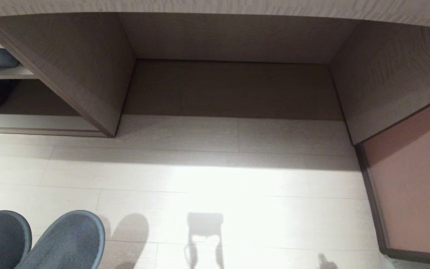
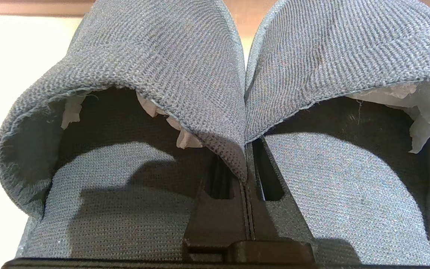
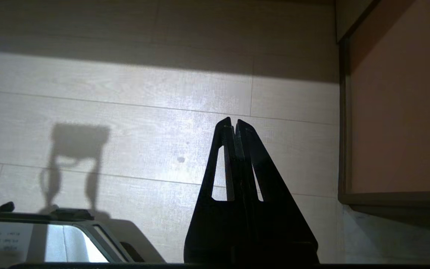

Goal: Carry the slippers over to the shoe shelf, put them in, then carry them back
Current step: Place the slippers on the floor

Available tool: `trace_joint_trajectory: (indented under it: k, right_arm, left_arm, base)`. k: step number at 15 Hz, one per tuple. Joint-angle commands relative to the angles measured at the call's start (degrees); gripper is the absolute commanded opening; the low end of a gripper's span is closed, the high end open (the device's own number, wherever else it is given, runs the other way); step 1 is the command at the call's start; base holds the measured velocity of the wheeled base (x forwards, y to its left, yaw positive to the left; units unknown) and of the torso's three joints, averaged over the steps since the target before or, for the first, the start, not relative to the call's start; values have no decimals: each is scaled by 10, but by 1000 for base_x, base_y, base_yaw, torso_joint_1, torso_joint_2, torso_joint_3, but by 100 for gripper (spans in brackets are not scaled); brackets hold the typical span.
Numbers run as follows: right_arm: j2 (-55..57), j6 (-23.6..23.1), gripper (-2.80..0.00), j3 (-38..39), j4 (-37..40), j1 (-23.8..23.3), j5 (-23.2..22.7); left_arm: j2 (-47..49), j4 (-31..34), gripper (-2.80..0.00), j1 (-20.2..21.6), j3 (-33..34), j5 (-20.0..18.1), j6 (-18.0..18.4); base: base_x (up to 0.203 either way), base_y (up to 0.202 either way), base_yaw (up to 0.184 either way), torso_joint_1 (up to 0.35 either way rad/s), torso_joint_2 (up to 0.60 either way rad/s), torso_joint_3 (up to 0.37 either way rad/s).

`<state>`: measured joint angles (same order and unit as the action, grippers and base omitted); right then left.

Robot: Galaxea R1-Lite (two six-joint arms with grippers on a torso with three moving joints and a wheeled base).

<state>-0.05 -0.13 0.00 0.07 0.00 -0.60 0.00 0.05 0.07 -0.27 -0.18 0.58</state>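
The two dark grey fabric slippers (image 1: 65,243) hang side by side at the lower left of the head view, toes pointing forward above the pale floor. In the left wrist view my left gripper (image 2: 246,164) is shut on the slippers (image 2: 170,63), pinching their inner upper edges together; white paper stuffing shows inside both. The shoe shelf (image 1: 32,122), a low cubby with a raised pale base, lies at the far left, ahead of the slippers, with a dark item inside. My right gripper (image 3: 233,125) hangs shut and empty over the floor.
Straight ahead is a wide desk recess (image 1: 233,89) between two wood-grain side panels. A pinkish panel with a dark frame (image 1: 413,186) stands on the right. Part of my own base (image 3: 69,239) shows in the right wrist view.
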Motion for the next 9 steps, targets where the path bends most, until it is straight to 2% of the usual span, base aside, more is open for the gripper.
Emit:
trace_joint_trajectory:
  k: [1, 9]
  right_arm:
    - [0, 0, -280, 0, 0, 0, 0]
    - [0, 0, -280, 0, 0, 0, 0]
  left_arm:
    - [0, 0, -280, 0, 0, 0, 0]
    - [0, 0, -280, 0, 0, 0, -2]
  base:
    - [0, 0, 0, 0, -2, -200]
    - [0, 0, 0, 2, 2, -197]
